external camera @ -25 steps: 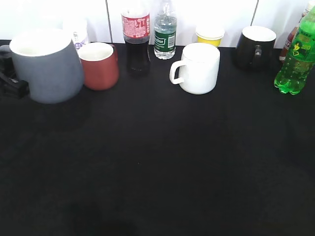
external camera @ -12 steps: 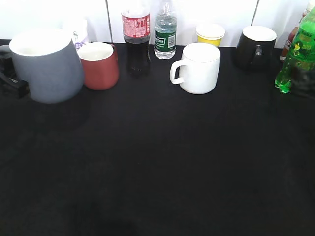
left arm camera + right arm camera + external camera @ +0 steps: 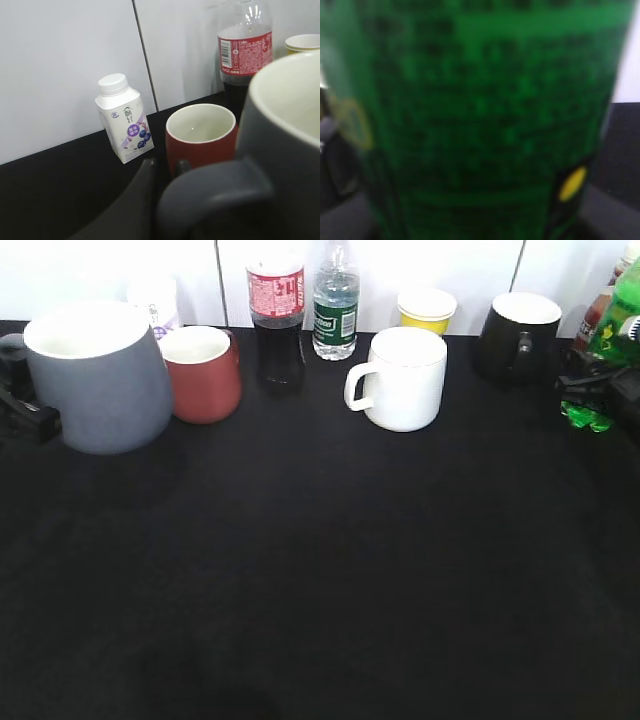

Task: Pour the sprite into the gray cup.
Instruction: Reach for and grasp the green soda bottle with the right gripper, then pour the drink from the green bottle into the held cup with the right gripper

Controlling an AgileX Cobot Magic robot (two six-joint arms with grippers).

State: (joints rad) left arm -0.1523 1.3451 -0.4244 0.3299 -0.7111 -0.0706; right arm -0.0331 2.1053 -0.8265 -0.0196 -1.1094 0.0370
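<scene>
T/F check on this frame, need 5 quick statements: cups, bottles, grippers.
1. The gray cup stands at far left, next to the red mug. True.
2. The white mug has its handle facing right. False: the handle faces left.
3. The right gripper is at the sprite, whose label fills the right wrist view. True.
4. The cola bottle lies on its side. False: it stands upright behind the red mug.
5. The red mug holds dark liquid. False: in the left wrist view its pale inside looks empty.
</scene>
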